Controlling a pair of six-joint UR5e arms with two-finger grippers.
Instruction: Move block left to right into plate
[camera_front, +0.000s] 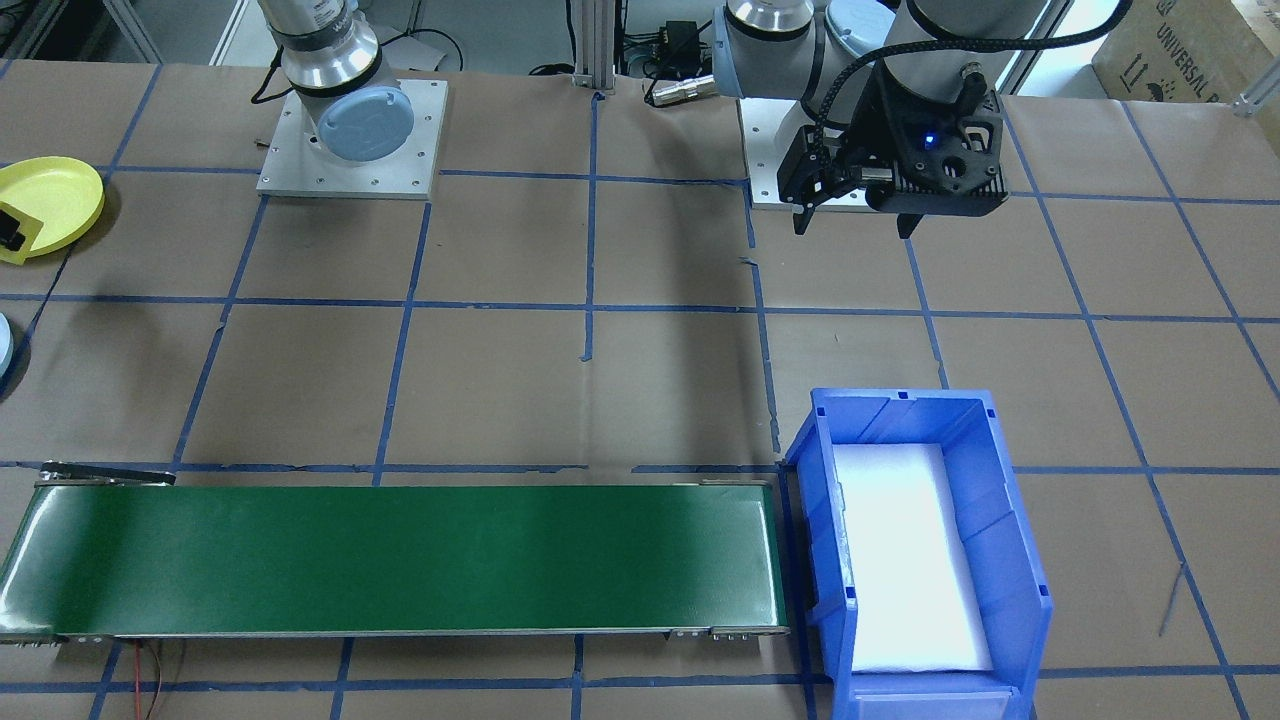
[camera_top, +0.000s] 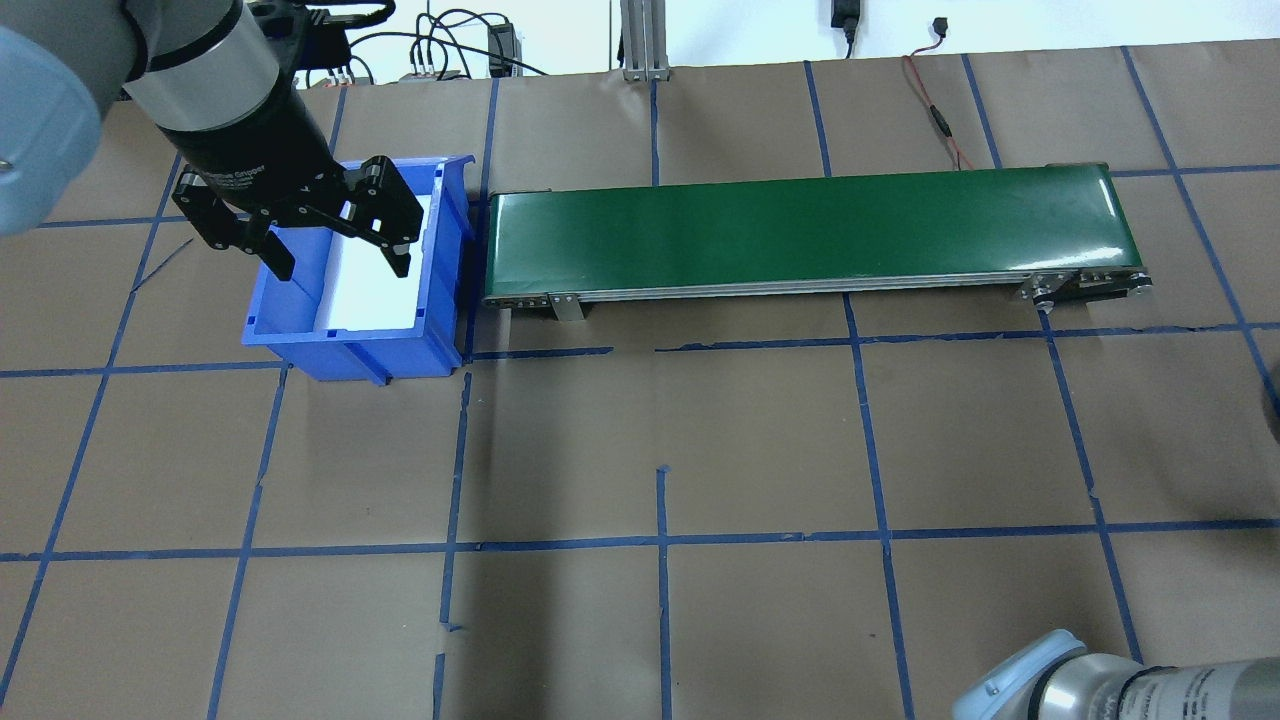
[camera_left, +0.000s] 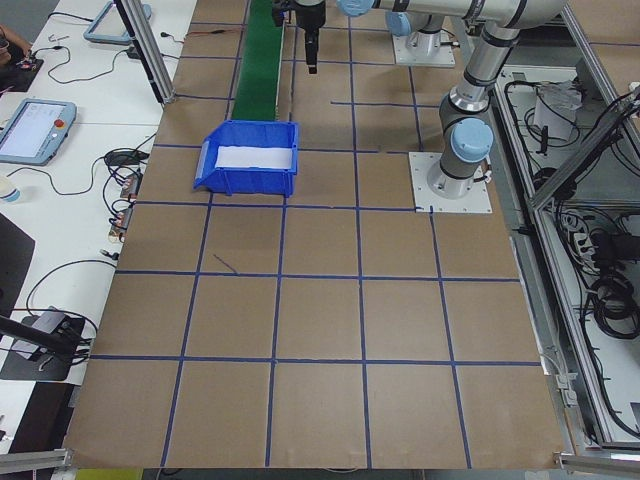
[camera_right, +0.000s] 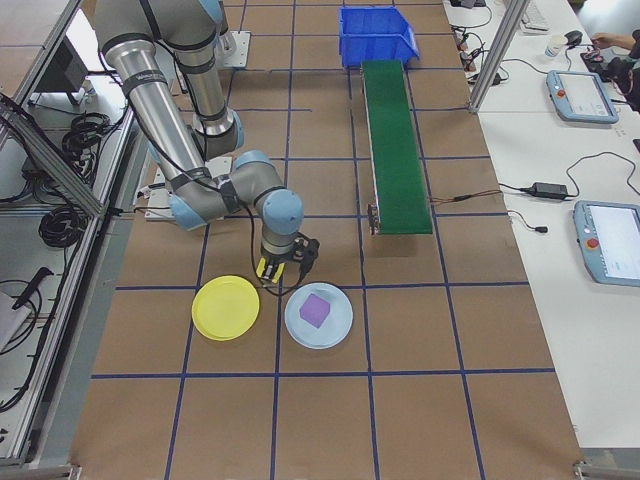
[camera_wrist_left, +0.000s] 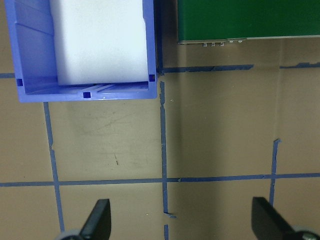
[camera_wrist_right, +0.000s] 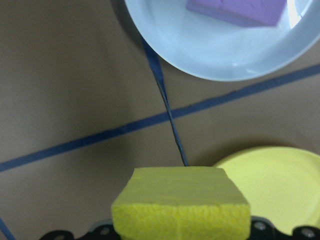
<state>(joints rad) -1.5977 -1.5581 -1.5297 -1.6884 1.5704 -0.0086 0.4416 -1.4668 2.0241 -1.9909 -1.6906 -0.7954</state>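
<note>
Right gripper (camera_right: 283, 268) points straight down from a folded arm, jaws clamped on the yellow block (camera_wrist_right: 181, 207). It hangs above the tape between the yellow plate (camera_right: 226, 307) at its 8 o'clock and the pale blue plate (camera_right: 319, 316), holding a purple block (camera_right: 316, 310), at 4 o'clock. Left gripper (camera_top: 334, 237) is spread wide and empty, near the blue bin (camera_top: 352, 340).

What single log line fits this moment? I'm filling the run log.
right gripper: holds yellow block | yellow plate: empty | left gripper: open, idle
</note>
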